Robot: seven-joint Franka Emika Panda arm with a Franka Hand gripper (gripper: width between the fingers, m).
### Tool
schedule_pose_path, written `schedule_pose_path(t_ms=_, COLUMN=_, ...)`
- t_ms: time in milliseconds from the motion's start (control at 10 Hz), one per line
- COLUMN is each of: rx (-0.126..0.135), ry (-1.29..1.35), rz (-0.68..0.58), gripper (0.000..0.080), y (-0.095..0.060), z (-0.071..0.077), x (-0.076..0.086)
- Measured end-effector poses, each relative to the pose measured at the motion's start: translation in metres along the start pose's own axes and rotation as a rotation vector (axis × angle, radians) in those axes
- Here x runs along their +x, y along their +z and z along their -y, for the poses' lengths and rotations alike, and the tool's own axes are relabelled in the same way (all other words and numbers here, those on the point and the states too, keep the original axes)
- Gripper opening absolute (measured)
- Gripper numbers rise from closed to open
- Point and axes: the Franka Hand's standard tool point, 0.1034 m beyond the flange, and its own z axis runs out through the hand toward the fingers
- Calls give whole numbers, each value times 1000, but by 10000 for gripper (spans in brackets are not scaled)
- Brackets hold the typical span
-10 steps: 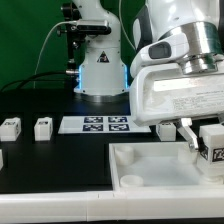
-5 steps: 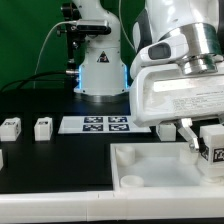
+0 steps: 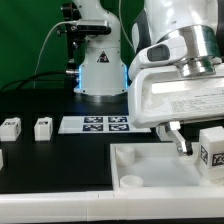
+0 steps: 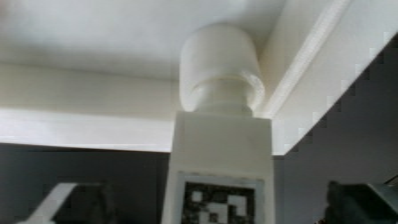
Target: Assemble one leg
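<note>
The leg (image 3: 212, 150), a small white block with a black-and-white tag, is at the exterior view's right edge, above the white tray-like piece (image 3: 150, 165). My gripper (image 3: 200, 148) is open around it, with one dark finger (image 3: 180, 143) standing clear of the leg's side. In the wrist view the leg (image 4: 222, 150) lies between my gripper (image 4: 217, 205), and both dark fingertips (image 4: 63, 203) are apart from it. The leg's round peg end (image 4: 222, 70) rests against the tray-like piece (image 4: 89, 90).
Two more legs (image 3: 10, 126) (image 3: 42, 127) stand on the black table at the exterior view's left, and a third (image 3: 1, 158) shows at the left edge. The marker board (image 3: 95, 124) lies in the middle. The robot base (image 3: 100, 70) stands behind it.
The visible finger has moved away from the leg toward the exterior view's left. The gripper has opened and let go of the leg, which sits slightly lower.
</note>
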Motion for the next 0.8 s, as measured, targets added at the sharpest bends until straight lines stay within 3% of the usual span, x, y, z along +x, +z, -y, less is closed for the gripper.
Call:
schedule_pose_path(t_ms=300, rx=-1, ry=-10, rz=4, gripper=647, y=-4, z=-2, x=5)
schedule_pose_path(t_ms=600, rx=8, ry=-12, rz=53, gripper=649, y=-25, z=-3, x=24)
schedule_pose_path(t_ms=800, rx=16, ry=-14, rz=98, gripper=649, y=-29, z=-1, x=25)
